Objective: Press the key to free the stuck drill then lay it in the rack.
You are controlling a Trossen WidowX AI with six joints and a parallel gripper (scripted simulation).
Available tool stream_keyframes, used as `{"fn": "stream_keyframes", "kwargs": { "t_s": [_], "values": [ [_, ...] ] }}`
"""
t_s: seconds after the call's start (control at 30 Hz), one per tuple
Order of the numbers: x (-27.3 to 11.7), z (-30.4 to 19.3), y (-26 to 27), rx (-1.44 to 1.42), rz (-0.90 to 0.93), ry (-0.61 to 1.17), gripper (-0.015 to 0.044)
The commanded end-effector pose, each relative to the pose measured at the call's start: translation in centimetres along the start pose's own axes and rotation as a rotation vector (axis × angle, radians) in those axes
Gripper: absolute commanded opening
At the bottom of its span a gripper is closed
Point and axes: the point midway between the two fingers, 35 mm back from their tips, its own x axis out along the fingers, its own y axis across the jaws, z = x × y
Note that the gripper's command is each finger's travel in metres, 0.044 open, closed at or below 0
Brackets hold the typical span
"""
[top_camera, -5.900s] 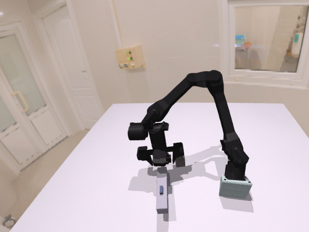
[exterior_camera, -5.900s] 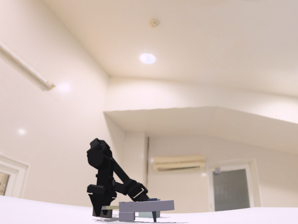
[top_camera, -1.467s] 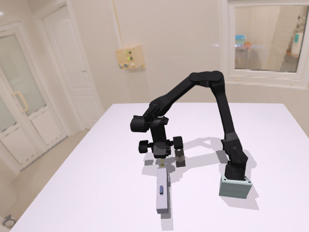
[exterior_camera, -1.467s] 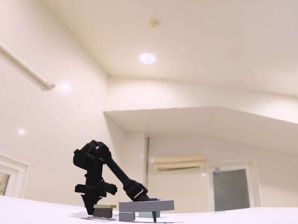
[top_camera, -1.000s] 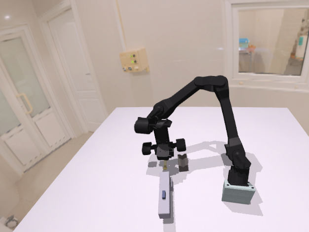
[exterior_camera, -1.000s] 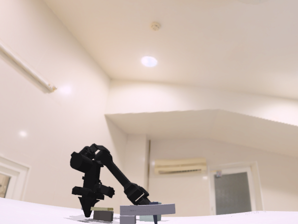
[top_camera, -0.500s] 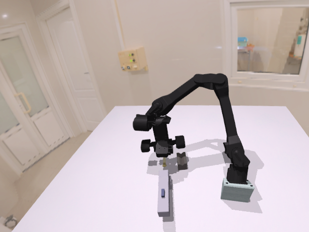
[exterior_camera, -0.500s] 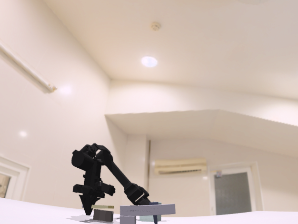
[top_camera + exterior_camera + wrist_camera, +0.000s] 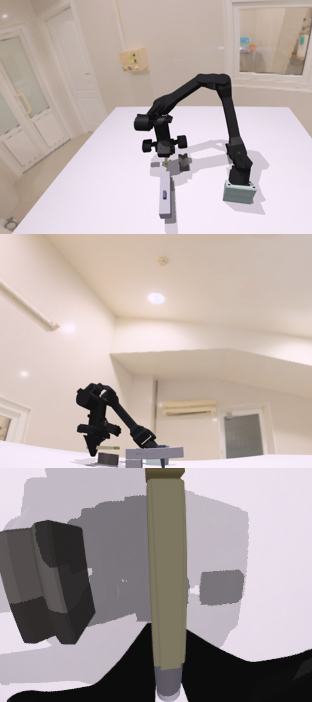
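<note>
The drill [image 9: 166, 162] [image 9: 108, 447] [image 9: 167, 568] is a slim olive bar with a grey end. My gripper [image 9: 164, 155] [image 9: 93, 452] [image 9: 160, 628] is shut on it near that grey end and holds it level above the table, apart from the block. The rack [image 9: 184, 162] [image 9: 108, 458] [image 9: 48, 583] is a dark brown grooved block, right of the drill in the top view and left of it in the wrist view. The long lilac-grey block [image 9: 165, 181] [image 9: 143, 453] carries the small blue key [image 9: 164, 194] [image 9: 162, 446] on top.
The arm's pale green base [image 9: 239, 193] stands on the white table [image 9: 100, 191], right of the block in the top view. The block's near end in the top view points away from my gripper. Arm shadows lie around the rack.
</note>
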Motion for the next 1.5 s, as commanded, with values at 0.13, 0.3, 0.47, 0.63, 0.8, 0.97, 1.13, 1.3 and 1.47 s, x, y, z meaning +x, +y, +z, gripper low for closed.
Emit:
{"fn": "stream_keyframes", "kwargs": {
  "t_s": [0.13, 0.3, 0.47, 0.63, 0.8, 0.97, 1.13, 1.3, 1.47],
  "values": [
    [-0.5, 0.0, 0.0, 0.003, -0.003, 0.000, 0.0000],
    [-0.8, 0.0, 0.0, 0.003, -0.003, 0.000, 0.0000],
    [-1.0, 0.0, 0.0, 0.003, -0.004, 0.000, 0.0000],
    [-1.3, 0.0, 0.1, 0.003, -0.004, 0.000, 0.0000],
    [-1.5, 0.0, 0.1, 0.003, -0.004, 0.000, 0.0000],
    [-1.8, 0.0, 0.0, 0.003, -0.004, 0.000, 0.0000],
    [-2.0, 0.0, 0.0, 0.003, -0.004, 0.000, 0.0000],
    [-2.2, 0.0, 0.0, 0.003, -0.004, 0.000, 0.0000],
    [-2.4, 0.0, 0.0, 0.003, -0.004, 0.000, 0.0000]
  ]
}}
